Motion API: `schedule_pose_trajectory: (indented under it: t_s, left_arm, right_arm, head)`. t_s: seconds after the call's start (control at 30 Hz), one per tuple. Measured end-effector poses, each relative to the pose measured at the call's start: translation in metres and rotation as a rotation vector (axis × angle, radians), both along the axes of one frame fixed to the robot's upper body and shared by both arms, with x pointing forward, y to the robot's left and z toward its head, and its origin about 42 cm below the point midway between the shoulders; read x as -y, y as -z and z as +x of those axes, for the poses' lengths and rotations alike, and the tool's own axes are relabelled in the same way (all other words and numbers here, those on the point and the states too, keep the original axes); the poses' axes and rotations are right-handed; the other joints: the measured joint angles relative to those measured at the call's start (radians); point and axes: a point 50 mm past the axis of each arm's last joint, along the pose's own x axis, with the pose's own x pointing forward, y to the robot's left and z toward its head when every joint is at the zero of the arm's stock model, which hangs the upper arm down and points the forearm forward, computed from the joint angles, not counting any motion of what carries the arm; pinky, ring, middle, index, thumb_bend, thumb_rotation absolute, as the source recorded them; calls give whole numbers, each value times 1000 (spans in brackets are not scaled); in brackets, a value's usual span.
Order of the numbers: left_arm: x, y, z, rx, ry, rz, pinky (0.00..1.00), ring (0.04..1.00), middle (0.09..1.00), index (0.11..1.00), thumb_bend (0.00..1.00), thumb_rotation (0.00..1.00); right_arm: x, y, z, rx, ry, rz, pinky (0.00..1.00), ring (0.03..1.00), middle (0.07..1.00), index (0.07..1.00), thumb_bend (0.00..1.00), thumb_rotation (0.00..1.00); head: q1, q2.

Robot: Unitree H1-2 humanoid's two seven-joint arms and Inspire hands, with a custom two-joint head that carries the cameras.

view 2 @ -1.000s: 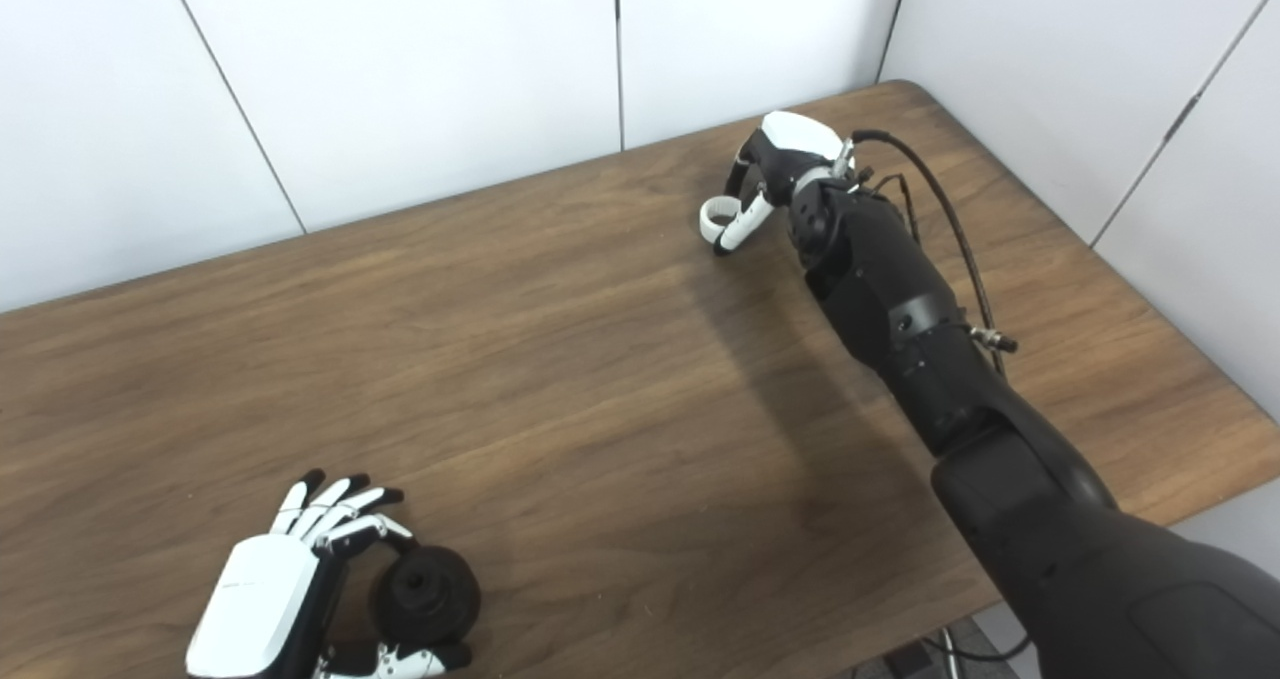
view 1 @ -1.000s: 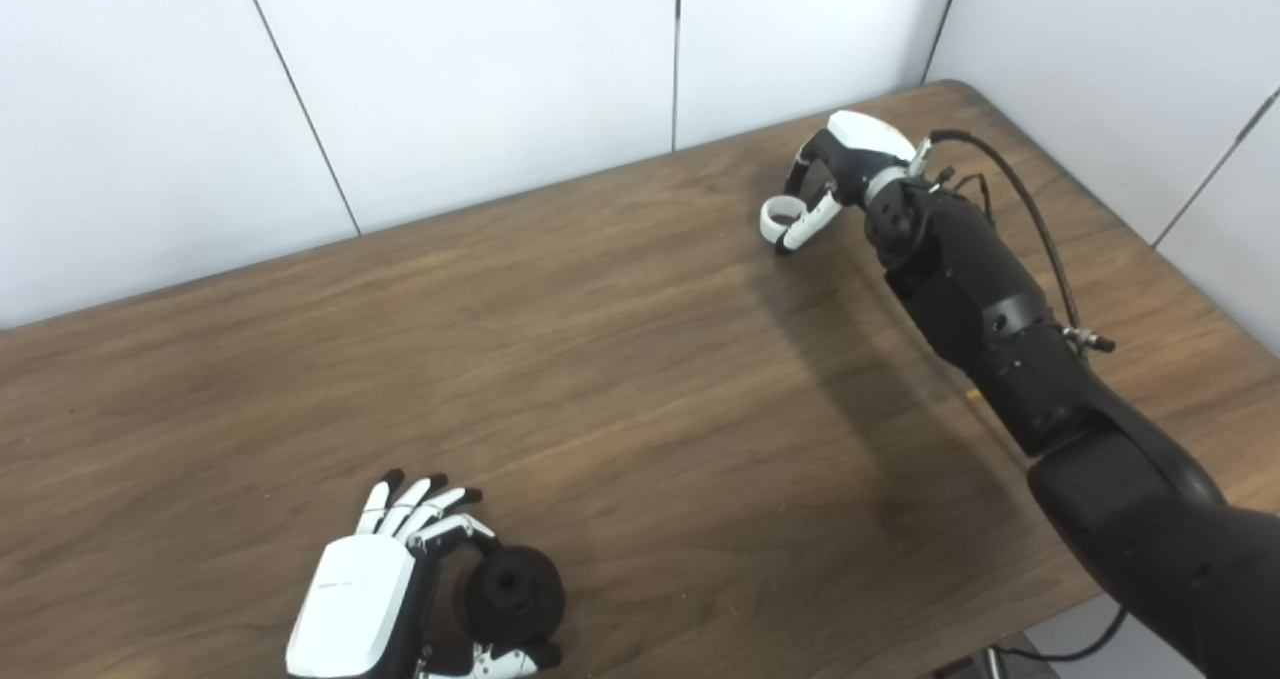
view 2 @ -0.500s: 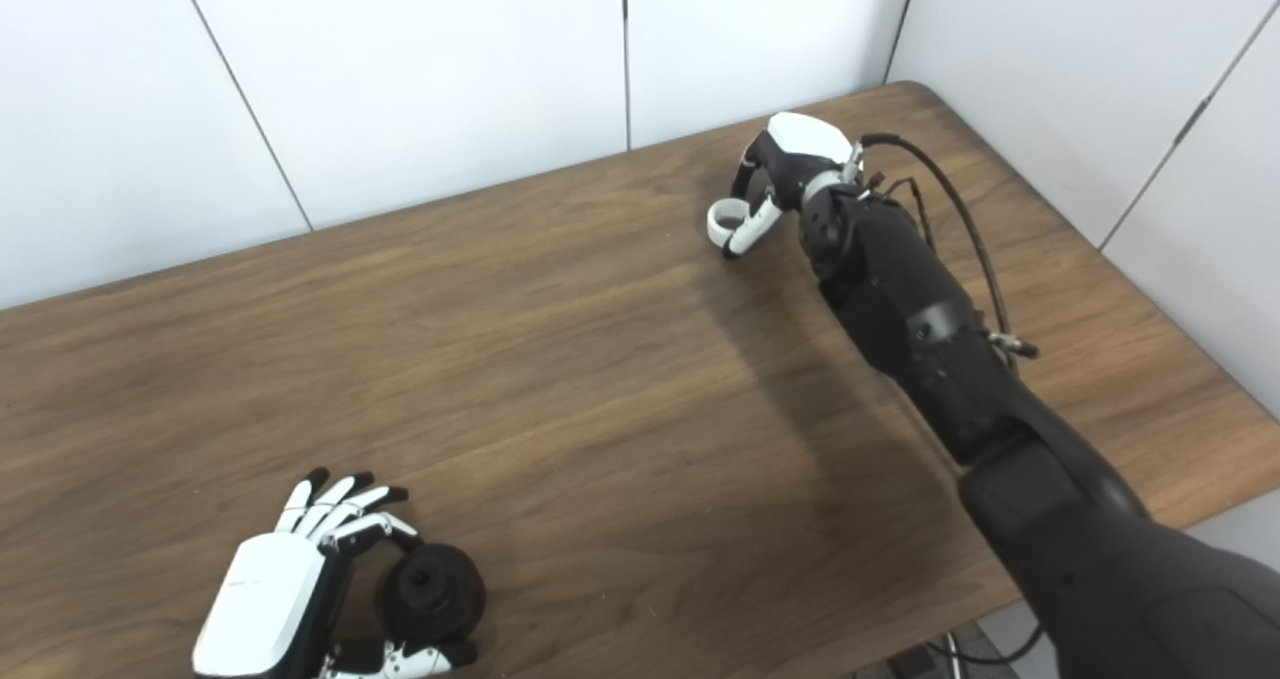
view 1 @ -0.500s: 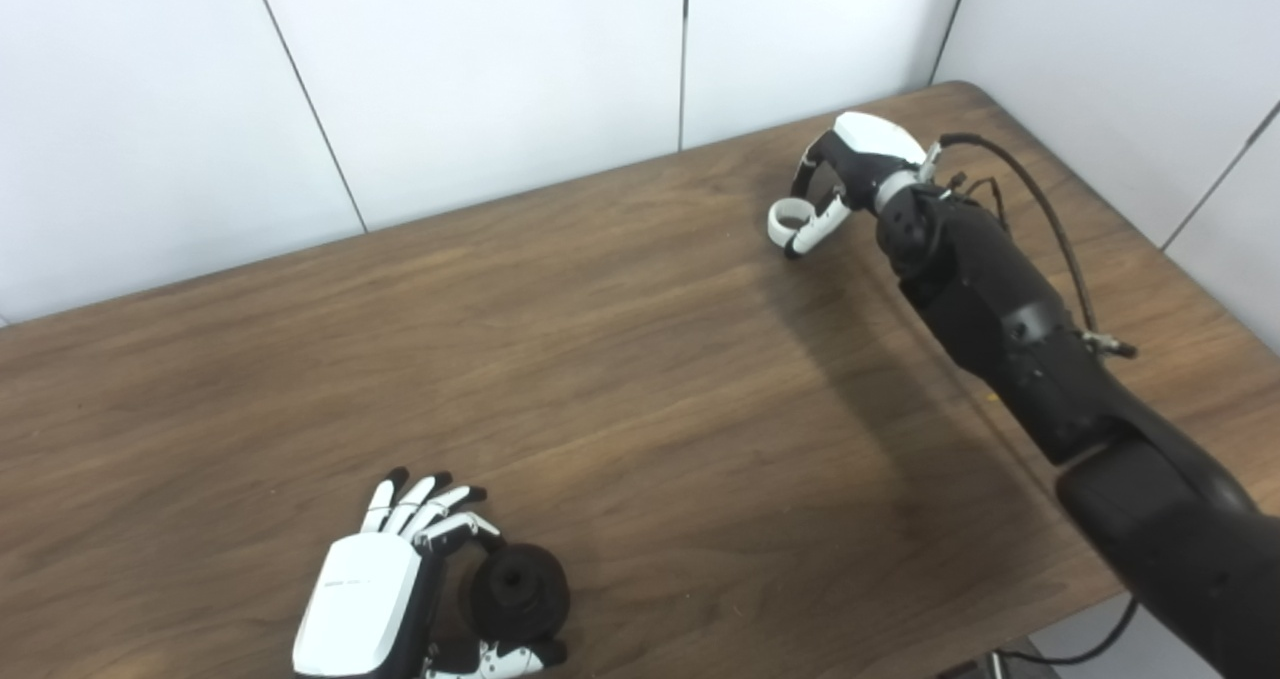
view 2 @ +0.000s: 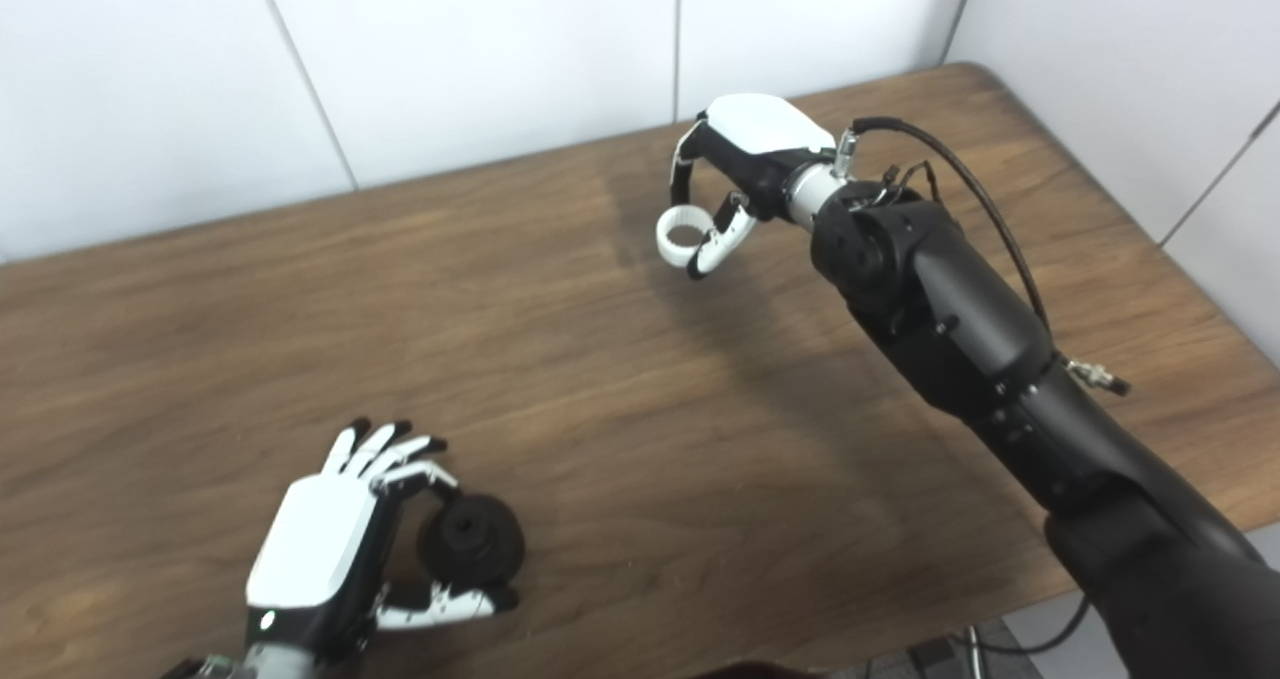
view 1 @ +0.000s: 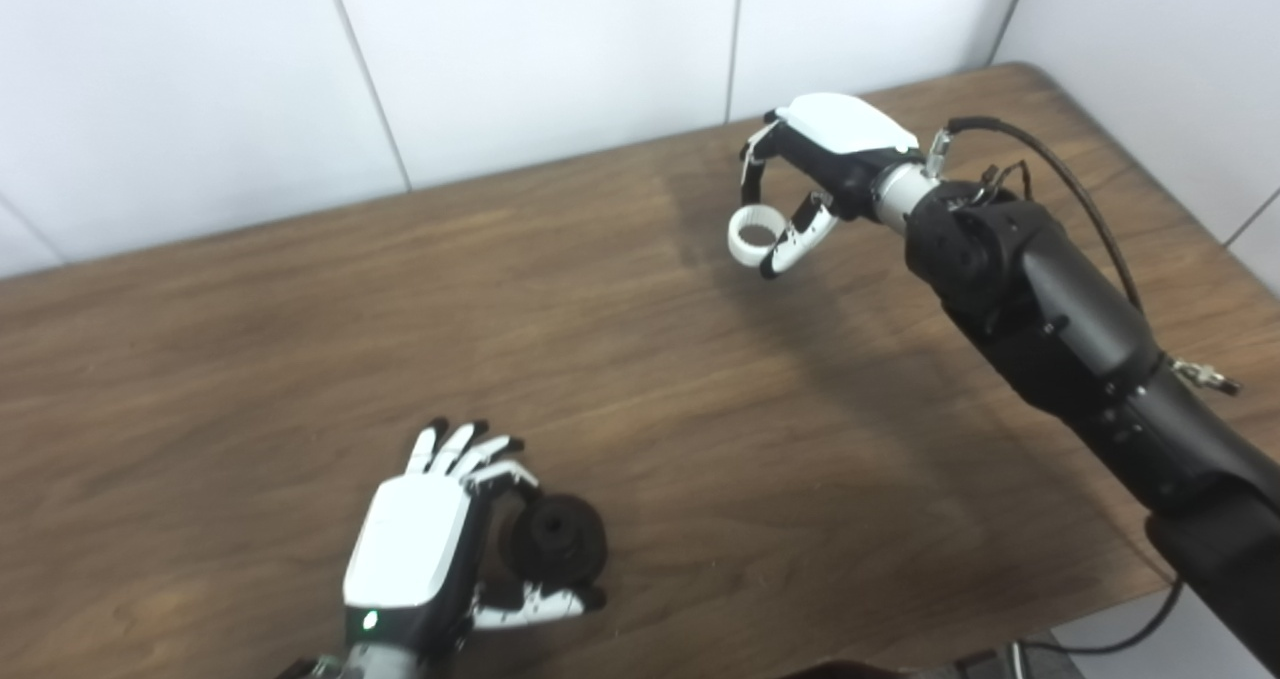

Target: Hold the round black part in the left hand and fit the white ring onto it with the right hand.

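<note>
White ring point(view 1: 754, 234) pinched in right hand point(view 1: 825, 164), well apart from round black part point(view 1: 556, 551) at seven o'clock, gripped by left hand point(view 1: 415, 549), bore facing up.

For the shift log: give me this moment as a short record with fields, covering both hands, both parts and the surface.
left hand: shut on the round black part, near the table's front edge
round black part: held with its central hole showing
right hand: shut on the white ring, at the far side
white ring: pinched at opposite sides, opening visible, above the wood
ring fitted: no, the two parts are far apart
table: brown wood, white wall panels behind
</note>
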Motion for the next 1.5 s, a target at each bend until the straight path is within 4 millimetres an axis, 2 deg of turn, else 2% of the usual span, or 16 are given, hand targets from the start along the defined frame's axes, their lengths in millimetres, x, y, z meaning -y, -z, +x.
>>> schedule_pose_trajectory:
  t_s: [0.1, 0.33, 0.57, 0.77, 1.2, 1.5]
  left_arm:
    - [4, -1, 0, -9, -4, 5, 1000, 915, 814, 486, 520, 57]
    - [13, -5, -1, -20, -13, 6, 1000, 915, 816, 485, 520, 56]
    - [21, -7, 0, -24, -12, 17, 1000, 920, 819, 485, 520, 56]
    - [26, -8, 0, -31, -10, 15, 1000, 922, 821, 485, 519, 57]
    - [39, -11, 2, -43, -12, 25, 1000, 922, 822, 485, 520, 58]
    - [42, -13, 3, -44, -12, 32, 1000, 919, 818, 484, 521, 58]
  right_arm:
    - [-11, -4, -18, -4, -60, -2, 974, 941, 803, 484, 524, 132]
    - [-39, -2, -58, -48, -207, 5, 972, 938, 810, 483, 525, 134]
    - [-69, -2, -84, -67, -340, 40, 977, 956, 820, 483, 525, 135]
    - [-86, -1, -100, -73, -404, 79, 993, 949, 820, 482, 525, 133]
    - [-101, -9, -117, -69, -504, 100, 1000, 973, 826, 483, 524, 134]
    - [-108, -9, -119, -72, -538, 116, 1000, 962, 819, 483, 524, 134]
  head:
    - [52, 18]
    - [89, 43]
    - [112, 58]
    - [136, 75]
    - [178, 95]
    - [180, 104]
